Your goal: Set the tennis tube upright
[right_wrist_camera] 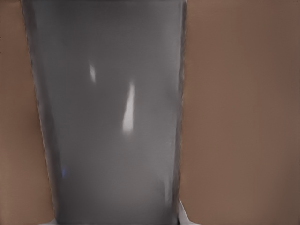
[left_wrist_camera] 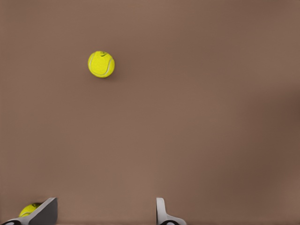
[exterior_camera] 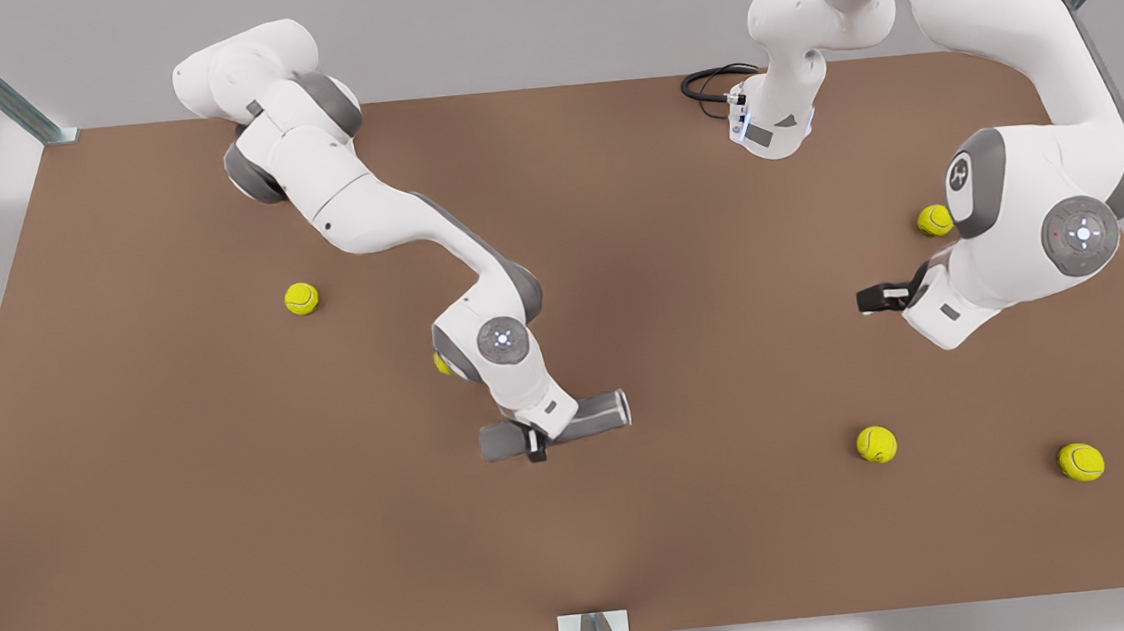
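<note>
My right gripper (exterior_camera: 535, 445) is clamped across the middle of the tennis tube (exterior_camera: 590, 418), which lies on its side on the brown table (exterior_camera: 239, 542) well back from the front edge. Farther back, toward the front view's right, my left gripper (exterior_camera: 870, 299) hangs above the table with fingers (left_wrist_camera: 161, 213) spread apart, holding nothing, a tennis ball (left_wrist_camera: 101, 64) below it.

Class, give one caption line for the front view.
Right gripper grips the lying tube; left gripper waits open.
</note>
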Controlling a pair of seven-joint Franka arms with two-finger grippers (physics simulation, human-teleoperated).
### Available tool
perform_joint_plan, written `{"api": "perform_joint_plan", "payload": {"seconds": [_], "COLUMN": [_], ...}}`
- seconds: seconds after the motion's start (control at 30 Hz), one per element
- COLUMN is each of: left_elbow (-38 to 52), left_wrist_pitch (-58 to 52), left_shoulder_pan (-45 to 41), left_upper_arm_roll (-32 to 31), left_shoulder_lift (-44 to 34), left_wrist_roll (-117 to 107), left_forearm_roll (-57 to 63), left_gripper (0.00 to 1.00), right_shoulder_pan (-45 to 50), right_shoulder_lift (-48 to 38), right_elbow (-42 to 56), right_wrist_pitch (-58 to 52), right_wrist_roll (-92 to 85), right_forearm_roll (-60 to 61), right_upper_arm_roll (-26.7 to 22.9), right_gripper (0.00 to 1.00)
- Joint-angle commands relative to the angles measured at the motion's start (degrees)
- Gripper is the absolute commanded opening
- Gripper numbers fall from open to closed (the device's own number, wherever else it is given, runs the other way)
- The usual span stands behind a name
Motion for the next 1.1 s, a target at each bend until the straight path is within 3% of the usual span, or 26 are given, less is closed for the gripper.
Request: {"api": "perform_joint_plan", "payload": {"seconds": [0.0,0.37,0.5,0.57,0.6,0.63,0.67,0.7,0.73,0.77,0.87,1.07], "left_elbow": [0.00,0.00,0.00,0.00,0.00,0.00,-0.78,-4.99,-9.66,-10.63,-12.39,-18.63], "left_wrist_pitch": [0.00,0.62,1.40,5.26,7.55,7.65,8.52,9.93,10.72,10.64,12.21,35.15], "left_shoulder_pan": [0.01,0.01,0.80,0.71,0.54,0.71,1.85,2.99,3.96,4.40,4.40,2.64], "left_upper_arm_roll": [0.00,0.00,0.00,0.00,-0.09,0.00,0.00,0.00,0.09,0.09,-0.09,-7.20], "left_shoulder_lift": [0.04,1.19,1.98,5.13,7.24,12.68,16.73,17.18,17.62,19.11,22.45,23.77], "left_wrist_roll": [0.04,0.04,-0.49,-18.36,-27.00,-29.50,-25.03,-14.50,-1.30,6.53,25.78,25.26], "left_forearm_roll": [0.02,0.02,-4.82,-17.35,-24.64,-40.02,-51.89,-57.54,-61.85,-62.47,-62.74,-72.14], "left_gripper": [1.00,1.00,1.00,1.00,1.00,1.00,1.00,1.00,0.99,0.99,0.99,0.99], "right_shoulder_pan": [0.23,3.49,-7.58,-13.56,-14.53,-14.62,-14.71,-16.81,-17.17,-19.45,-21.13,-21.92], "right_shoulder_lift": [0.54,3.61,-9.12,-17.65,-20.10,-25.81,-33.63,-42.41,-44.90,-44.02,-43.50,-40.07], "right_elbow": [0.72,4.59,4.15,3.97,3.02,-4.52,-15.58,-29.39,-31.37,-26.00,-23.63,-18.26], "right_wrist_pitch": [-0.02,-1.51,-20.58,-35.33,-37.46,-37.03,-34.14,-30.62,-30.52,-31.31,-31.31,-37.38], "right_wrist_roll": [0.23,1.64,2.95,19.00,24.91,27.39,37.45,50.39,52.35,51.48,52.00,48.75], "right_forearm_roll": [-0.08,0.36,16.87,15.14,13.55,14.51,14.07,14.60,14.34,14.60,14.60,13.90], "right_upper_arm_roll": [0.00,-0.09,0.62,0.00,-0.09,-5.44,-7.56,-7.65,-7.65,-7.47,-7.21,-7.47], "right_gripper": [0.89,1.00,1.00,1.00,1.00,1.00,1.00,1.00,1.00,1.00,1.00,1.00]}}
